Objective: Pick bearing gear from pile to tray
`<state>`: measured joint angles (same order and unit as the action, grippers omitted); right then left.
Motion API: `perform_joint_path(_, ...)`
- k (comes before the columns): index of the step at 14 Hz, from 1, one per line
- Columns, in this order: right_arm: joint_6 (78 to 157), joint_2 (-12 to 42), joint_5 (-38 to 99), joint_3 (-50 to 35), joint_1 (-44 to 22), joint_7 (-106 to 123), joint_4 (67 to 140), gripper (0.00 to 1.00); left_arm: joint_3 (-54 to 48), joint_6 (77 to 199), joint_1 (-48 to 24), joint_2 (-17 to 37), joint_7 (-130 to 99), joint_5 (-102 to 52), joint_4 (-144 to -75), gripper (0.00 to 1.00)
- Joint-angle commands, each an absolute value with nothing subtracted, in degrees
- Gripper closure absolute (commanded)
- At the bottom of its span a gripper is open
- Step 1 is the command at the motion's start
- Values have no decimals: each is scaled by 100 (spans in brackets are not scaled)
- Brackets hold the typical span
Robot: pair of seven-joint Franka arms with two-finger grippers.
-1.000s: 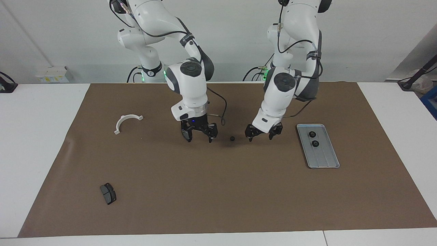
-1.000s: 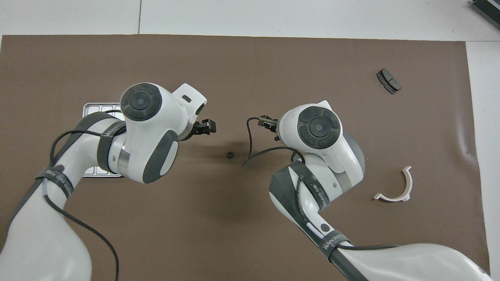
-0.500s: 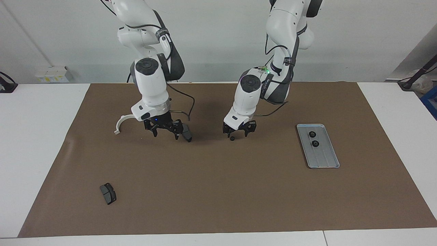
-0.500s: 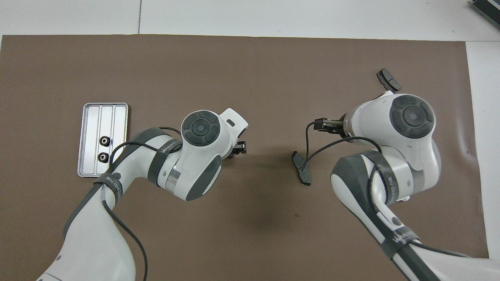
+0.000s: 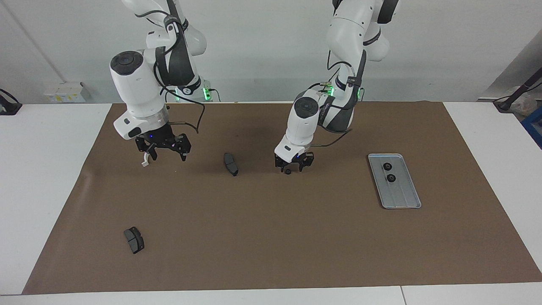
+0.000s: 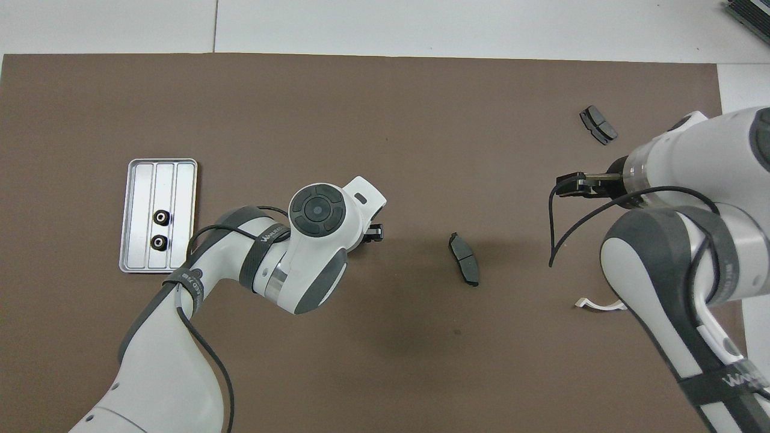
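While a small black ring (image 5: 288, 171) lies on the brown mat (image 5: 271, 237) near the middle of the table, the left gripper (image 5: 294, 163) is lowered right over it, its fingers standing either side of the ring. The ring is not gripped yet: the fingers are only partly closed, and contact is not seen. In the overhead view the ring is hidden under the left arm's wrist.

The tray (image 5: 402, 199) is set flat on the mat toward the left arm's end, well apart from the ring. Two more black rings (image 5: 387, 166) (image 5: 391, 178) are held in it, side by side along one lane, at the end nearer the robots.

A dark pad (image 5: 230, 164) lies beside the ring, toward the right arm's end. The right gripper (image 5: 163, 150) is held above the mat with its fingers spread and empty, farther from the robots than the white bracket (image 5: 145, 161), of which only one end is seen. A second dark pad (image 5: 134, 239) lies farther from the robots, near the mat's corner at the right arm's end
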<state>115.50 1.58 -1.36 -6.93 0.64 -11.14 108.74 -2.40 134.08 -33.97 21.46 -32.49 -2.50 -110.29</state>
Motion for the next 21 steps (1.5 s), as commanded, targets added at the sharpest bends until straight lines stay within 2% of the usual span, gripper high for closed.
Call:
perform_joint_path(1,10752,290,-132,-756,149,-967,9961,0,-149,13544,-3516,2153,-3349,-237,-11083,28)
perform_joint_path(5,9819,334,-237,-747,88,-984,9107,0,-149,13448,-3595,2188,-3349,-237,-11092,39)
perform_joint_path(10,9686,-271,-246,-765,88,-1037,9825,0,-149,13430,-3709,2171,-3454,-246,-11162,49)
perform_joint_path(17,9817,-255,-351,-756,114,-976,9853,0,-149,13342,-3709,2153,-3454,-246,-11180,78)
perform_joint_path(21,9817,-272,-413,-765,105,-870,9870,0,-141,13342,-3683,2171,-3454,-246,-11092,87)
